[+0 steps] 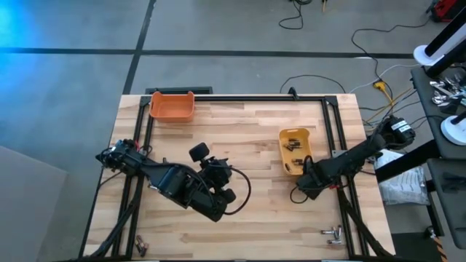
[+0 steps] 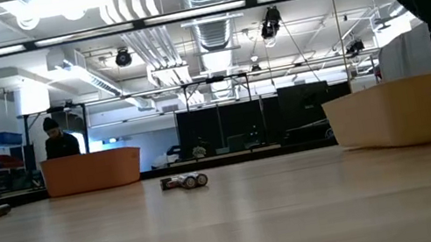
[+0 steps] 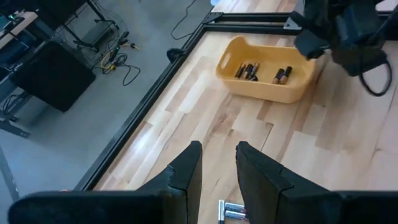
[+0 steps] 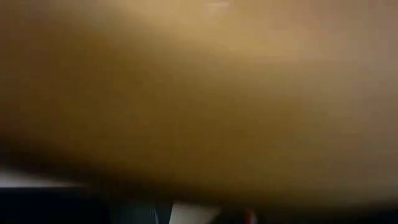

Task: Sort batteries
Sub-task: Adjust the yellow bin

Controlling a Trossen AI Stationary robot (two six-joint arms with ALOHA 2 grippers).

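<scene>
High view: the right gripper (image 1: 300,191) sits just beside the yellow bin (image 1: 295,151), which holds several batteries (image 1: 292,145); a careless move could shove it. I cannot tell its state. The orange bin (image 1: 172,105) looks empty. Low view: batteries lie loose on the surface (image 2: 234,224). Left wrist view: the left gripper (image 3: 219,163) hangs slightly parted, grasping nothing, over a battery (image 3: 231,213).

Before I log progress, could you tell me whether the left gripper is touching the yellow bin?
Apart. The left wrist view shows bare table between the left gripper and the yellow bin.
</scene>
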